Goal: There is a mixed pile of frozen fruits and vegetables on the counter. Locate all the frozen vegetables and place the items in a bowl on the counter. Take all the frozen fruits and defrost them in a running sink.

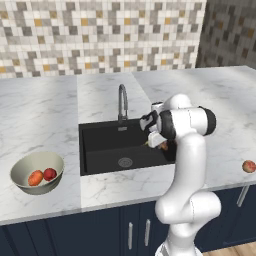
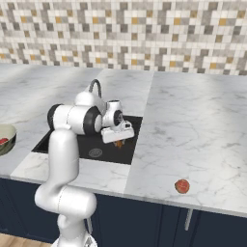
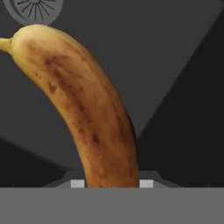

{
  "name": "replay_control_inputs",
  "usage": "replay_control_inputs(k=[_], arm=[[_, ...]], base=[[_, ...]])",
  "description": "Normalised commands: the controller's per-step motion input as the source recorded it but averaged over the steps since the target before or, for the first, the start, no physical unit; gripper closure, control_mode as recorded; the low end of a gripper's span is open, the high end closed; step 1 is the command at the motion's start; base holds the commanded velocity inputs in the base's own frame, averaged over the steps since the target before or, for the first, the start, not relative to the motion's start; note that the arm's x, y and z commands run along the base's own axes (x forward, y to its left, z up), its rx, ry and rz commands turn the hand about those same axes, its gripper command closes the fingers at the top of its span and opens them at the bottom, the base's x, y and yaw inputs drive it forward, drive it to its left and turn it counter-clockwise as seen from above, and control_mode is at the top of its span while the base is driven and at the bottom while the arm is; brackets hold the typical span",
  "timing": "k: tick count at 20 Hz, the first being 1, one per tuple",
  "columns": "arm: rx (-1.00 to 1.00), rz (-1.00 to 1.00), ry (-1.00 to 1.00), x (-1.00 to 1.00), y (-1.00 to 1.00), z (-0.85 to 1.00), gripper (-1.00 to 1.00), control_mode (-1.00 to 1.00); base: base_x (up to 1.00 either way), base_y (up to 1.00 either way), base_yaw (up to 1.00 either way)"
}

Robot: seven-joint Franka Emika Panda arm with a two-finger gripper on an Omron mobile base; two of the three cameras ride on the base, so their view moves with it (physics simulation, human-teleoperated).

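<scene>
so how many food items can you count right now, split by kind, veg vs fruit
vegetables: 2, the red tomato and the orange rounded vegetable, both in the bowl
fruits: 2, the banana held by the gripper over the sink, and the apple on the counter
total: 4

A mosaic tile wall (image 1: 100, 35) in beige, grey and orange fills the frame's top. Dark navy cabinets (image 1: 75, 232) with what seem metal handles (image 1: 130, 235) run along the bottom; wooden floor (image 1: 235, 249) lower right.
</scene>
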Motion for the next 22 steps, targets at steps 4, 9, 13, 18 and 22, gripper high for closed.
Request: replay_control_inputs(k=[4, 9, 13, 18, 22], arm=[[-0.01, -0.02, 0.01, 0.23, 0.51, -0.27, 1.00, -1.00], [-0.01, -0.01, 0.02, 0.17, 0.14, -0.13, 1.00, -1.00], [0.00, -0.02, 0.00, 0.23, 0.08, -0.28, 1.00, -1.00], [0.00, -0.04, -0.03, 0.25, 0.01, -0.46, 1.00, -1.00], [0.01, -0.04, -0.02, 0.26, 0.00, -0.44, 1.00, -1.00]], base=[[0.00, 0.00, 0.00], [0.00, 0.00, 0.00], [0.00, 0.00, 0.00], [0.00, 0.00, 0.00], [0.00, 0.00, 0.00]])
